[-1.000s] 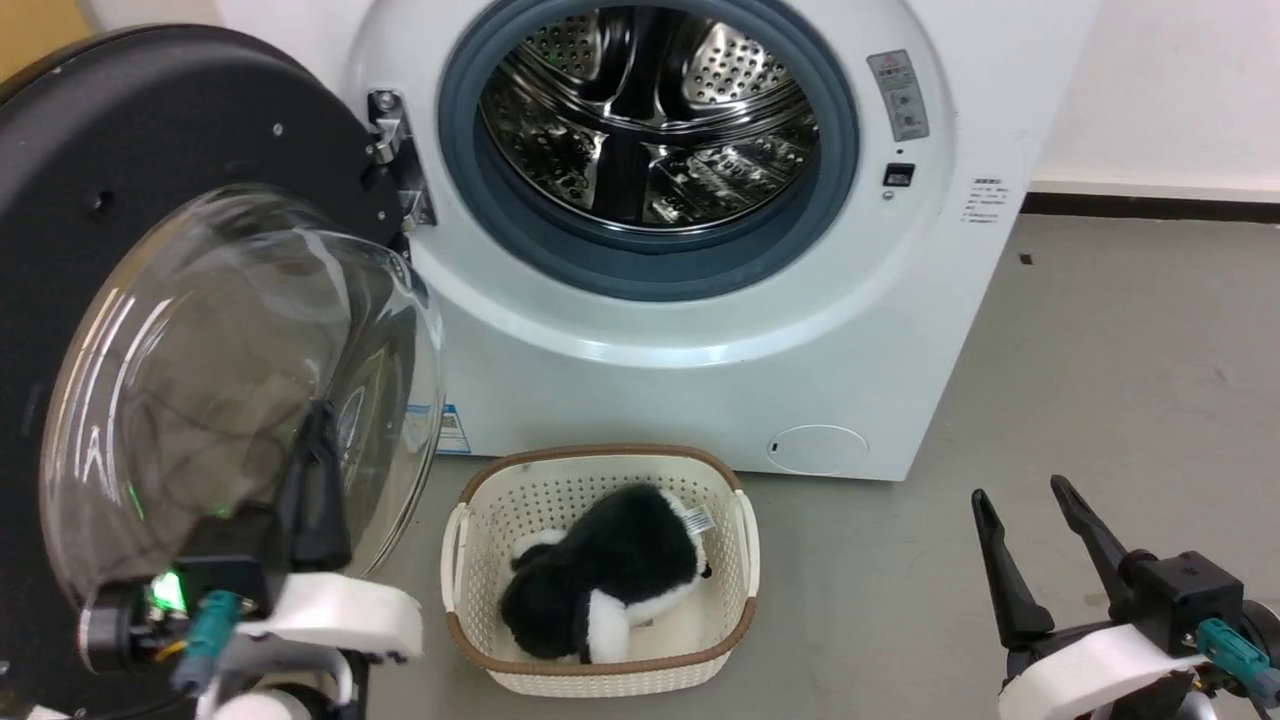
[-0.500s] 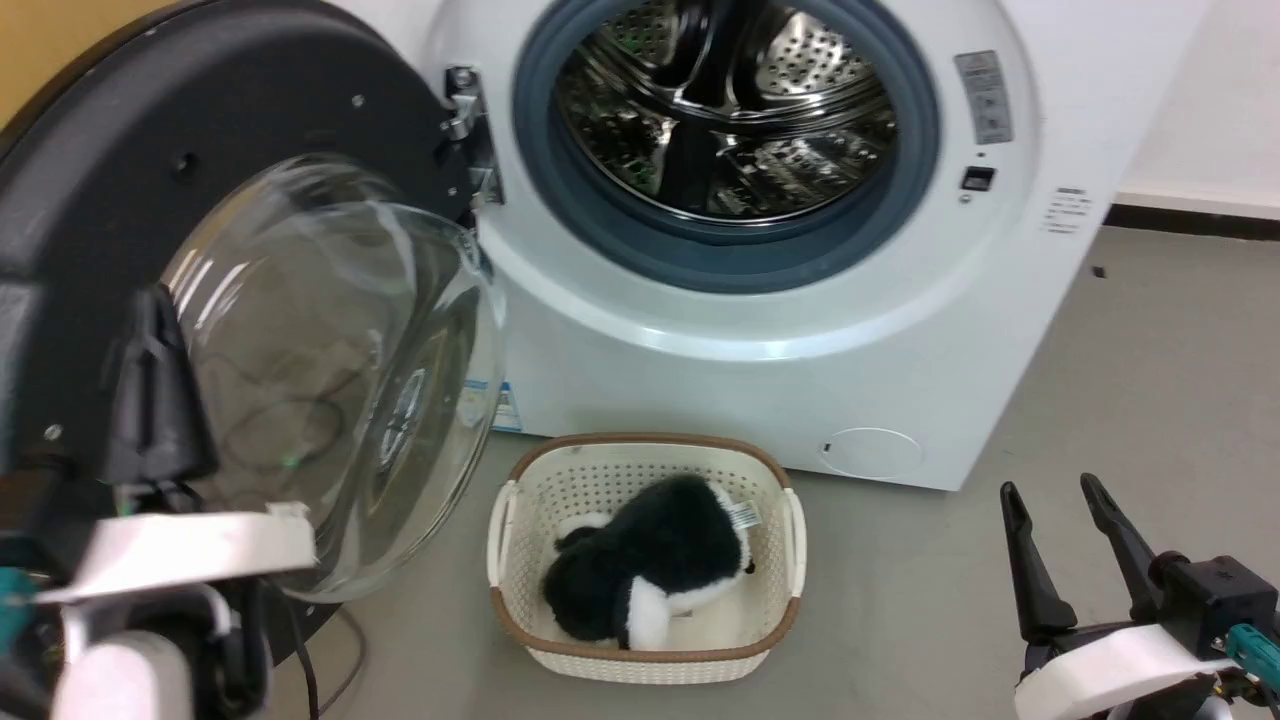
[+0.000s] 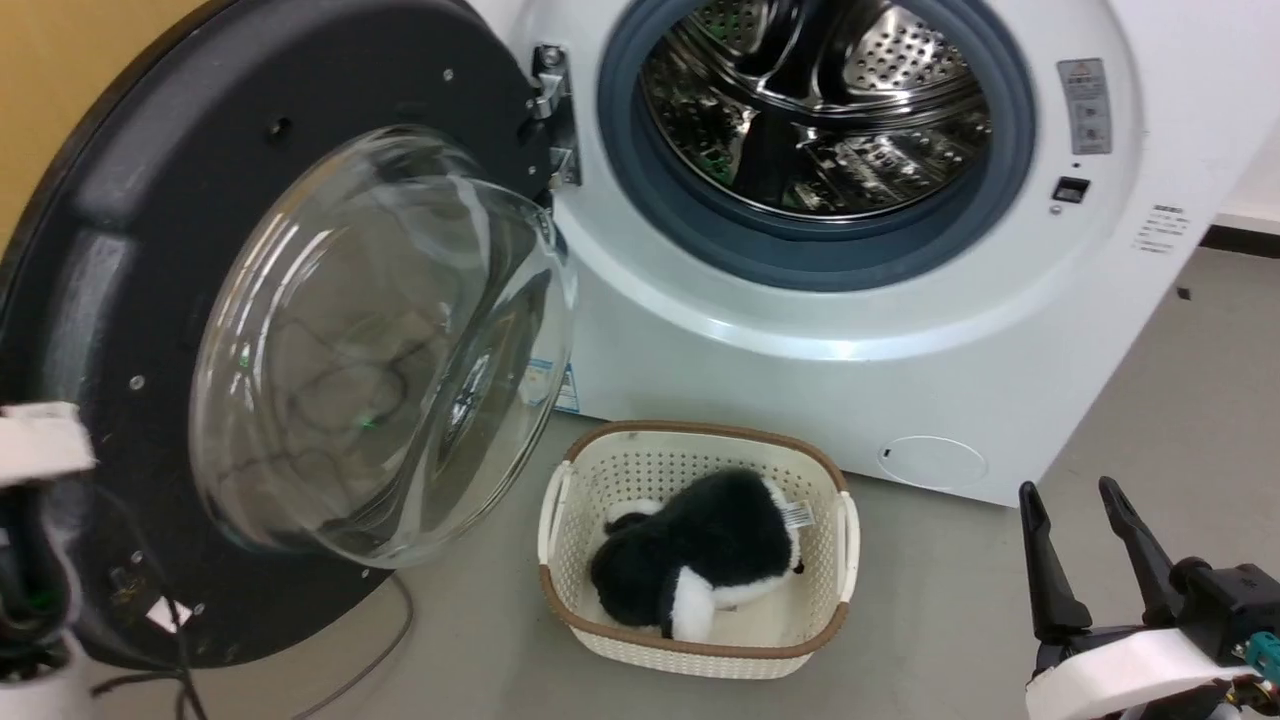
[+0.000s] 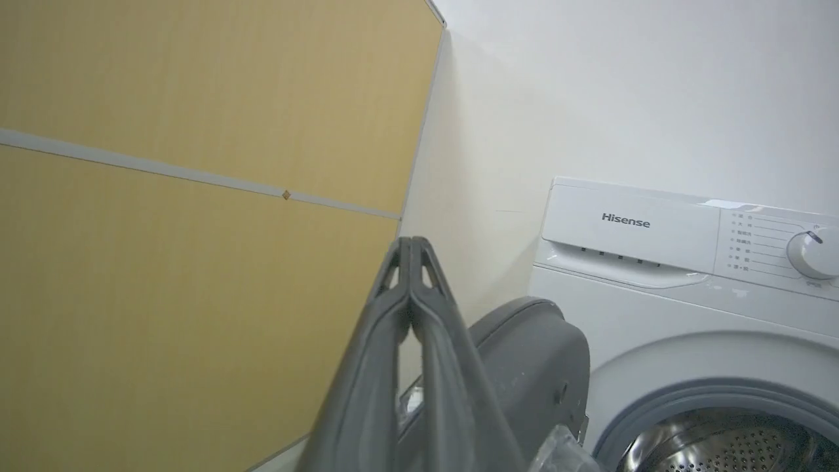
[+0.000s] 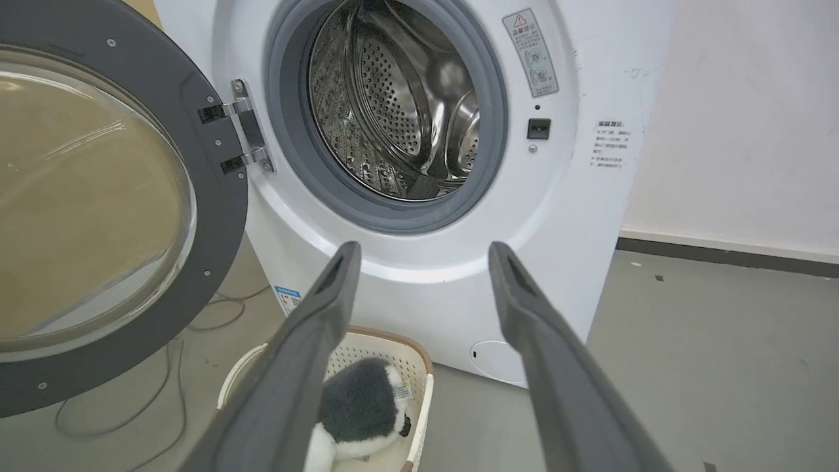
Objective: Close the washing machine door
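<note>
Left gripper (image 4: 409,244), fingers pressed together, has slipped round what looks like the back of the washing machine door (image 3: 100,250), wide open left of the washing machine (image 3: 800,380), so a push comes next; right gripper (image 3: 1067,486) sits spread.

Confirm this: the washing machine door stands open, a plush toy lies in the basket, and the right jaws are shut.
No: the right gripper has its jaws spread open, as the right wrist view shows. The washing machine door does stand open, and the plush toy lies in the basket.
</note>
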